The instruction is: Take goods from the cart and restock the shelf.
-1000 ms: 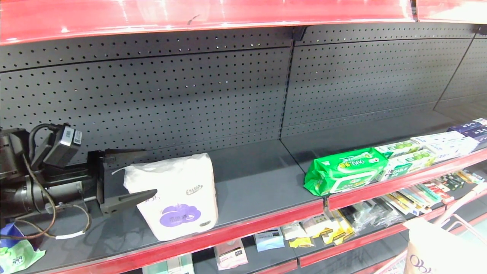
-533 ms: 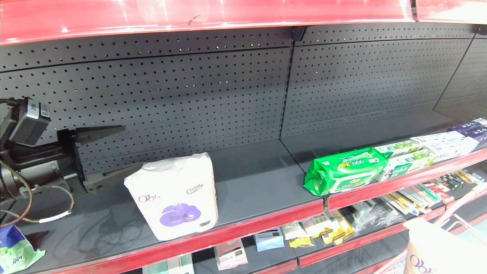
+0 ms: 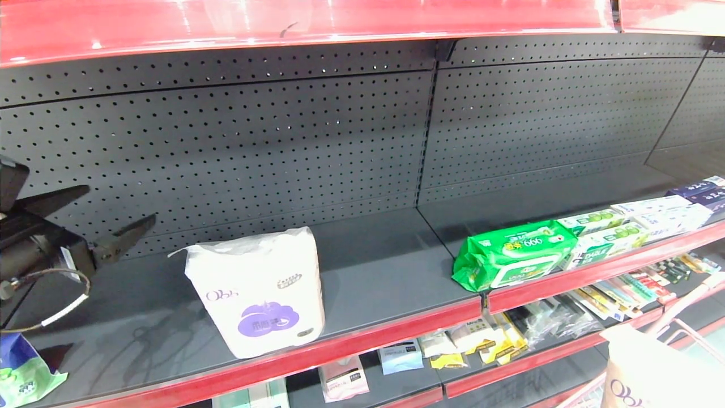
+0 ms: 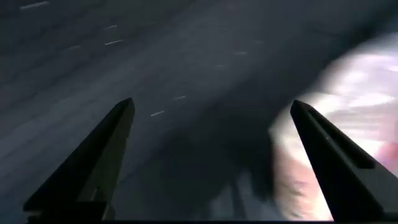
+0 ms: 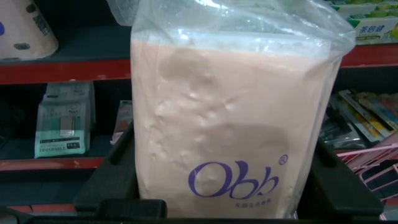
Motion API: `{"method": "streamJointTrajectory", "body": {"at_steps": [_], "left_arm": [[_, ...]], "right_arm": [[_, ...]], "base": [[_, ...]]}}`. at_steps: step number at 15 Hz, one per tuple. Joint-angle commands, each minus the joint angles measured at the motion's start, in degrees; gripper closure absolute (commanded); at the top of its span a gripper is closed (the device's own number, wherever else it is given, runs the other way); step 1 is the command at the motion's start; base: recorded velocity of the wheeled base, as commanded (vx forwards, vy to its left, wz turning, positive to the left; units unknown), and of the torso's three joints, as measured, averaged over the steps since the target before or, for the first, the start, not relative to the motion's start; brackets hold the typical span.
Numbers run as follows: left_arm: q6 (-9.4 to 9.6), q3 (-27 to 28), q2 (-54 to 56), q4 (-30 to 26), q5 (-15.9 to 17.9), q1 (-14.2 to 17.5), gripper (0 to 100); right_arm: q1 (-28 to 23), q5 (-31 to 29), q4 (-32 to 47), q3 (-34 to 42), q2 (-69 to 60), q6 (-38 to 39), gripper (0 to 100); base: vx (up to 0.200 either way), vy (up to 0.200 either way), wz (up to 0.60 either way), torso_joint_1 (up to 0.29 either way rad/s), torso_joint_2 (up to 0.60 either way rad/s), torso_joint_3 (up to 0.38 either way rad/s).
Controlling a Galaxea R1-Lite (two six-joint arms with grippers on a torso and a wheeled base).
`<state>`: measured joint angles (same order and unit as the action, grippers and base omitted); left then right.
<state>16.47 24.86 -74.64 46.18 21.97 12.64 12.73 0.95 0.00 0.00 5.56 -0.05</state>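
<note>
A white tissue-roll pack with a purple print stands upright on the dark shelf, near its red front edge. My left gripper hangs open to the left of the pack and apart from it, holding nothing. In the left wrist view the left gripper has its fingers spread wide, and the pack is a blur beside one finger. My right gripper is shut on a pinkish tissue pack in clear wrap. That pack sits low at the right in the head view, over the cart.
A green wet-wipe pack and several boxed goods line the shelf's right section. A green-and-blue pouch lies at the far left. Lower shelves hold small packets. The perforated back panel closes off the rear.
My left gripper, whose open fingers stood around the white pack a second ago, has drawn back to the left and clear of it. The pack stays upright on the shelf.
</note>
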Motion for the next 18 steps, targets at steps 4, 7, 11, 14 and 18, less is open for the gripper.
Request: {"method": "streamJointTrajectory", "body": {"at_steps": [4,7,11,14,18], "left_arm": [[-15.15,-0.42,11.01,0.67,-27.50,-2.45,0],[-18.58,-0.25,27.97,-13.04,-19.42,-2.27,0],[-18.75,5.73,54.52,-47.23,-2.72,-2.36,0],[-18.58,6.78,66.29,-61.82,-0.87,-2.36,0],[-16.21,5.99,69.28,-71.75,-4.65,0.37,0]], "right_arm": [[0.02,0.02,0.00,0.00,0.07,-0.04,100],[0.02,0.02,0.00,0.00,-0.02,0.05,100],[0.02,0.02,0.00,0.00,-0.02,0.05,100],[0.02,0.02,0.00,0.00,-0.02,0.05,100],[0.02,0.02,0.00,0.00,-0.02,0.05,100]], "base": [[0.000,0.000,0.00,0.000,0.00,0.000],[0.000,0.000,0.00,0.000,0.00,0.000],[0.000,0.000,0.00,0.000,0.00,0.000],[0.000,0.000,0.00,0.000,0.00,0.000],[0.000,0.000,0.00,0.000,0.00,0.000]]}}
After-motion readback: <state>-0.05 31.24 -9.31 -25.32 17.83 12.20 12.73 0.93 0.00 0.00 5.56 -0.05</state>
